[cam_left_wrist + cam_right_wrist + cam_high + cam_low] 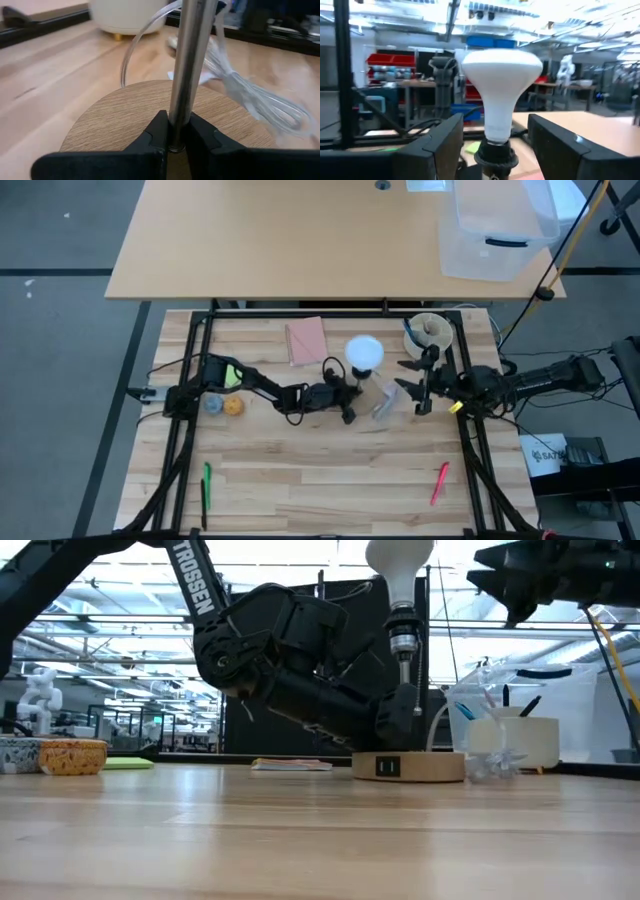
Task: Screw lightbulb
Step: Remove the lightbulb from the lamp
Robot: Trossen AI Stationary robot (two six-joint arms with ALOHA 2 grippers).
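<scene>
Lightbulb (364, 352) upright near the table's middle, white dome up, base seated in a black socket atop a thin metal rod (189, 70) rising from a round wooden disc (408, 766). Left gripper (172, 142) low at the foot of that rod, fingers closed tight around it just above the disc. Right gripper (417, 384) just right of the bulb, raised above the table, jaws spread wide and empty; in the right wrist view the bulb stands between and beyond the two dark fingers (437, 145), not touched by them. Bundled coil of clear cable on the table between the two grippers, just right of the disc. Clear cable (250, 90) looping across the wood beside the disc. Pink notepad (306, 340) left of the bulb, toward the far side. Round white container (428, 331) at the far right, behind the right gripper; contents hard to make out. Yellow-green item (232, 374), small blue-grey piece (213, 405) and orange ball (234, 406) at the left, beside the left arm. Green pen (207, 481) near the left front, red pen (439, 483) near the right front. Clear plastic bin (497, 228) on the far tan table (280, 240), beyond the work table.
</scene>
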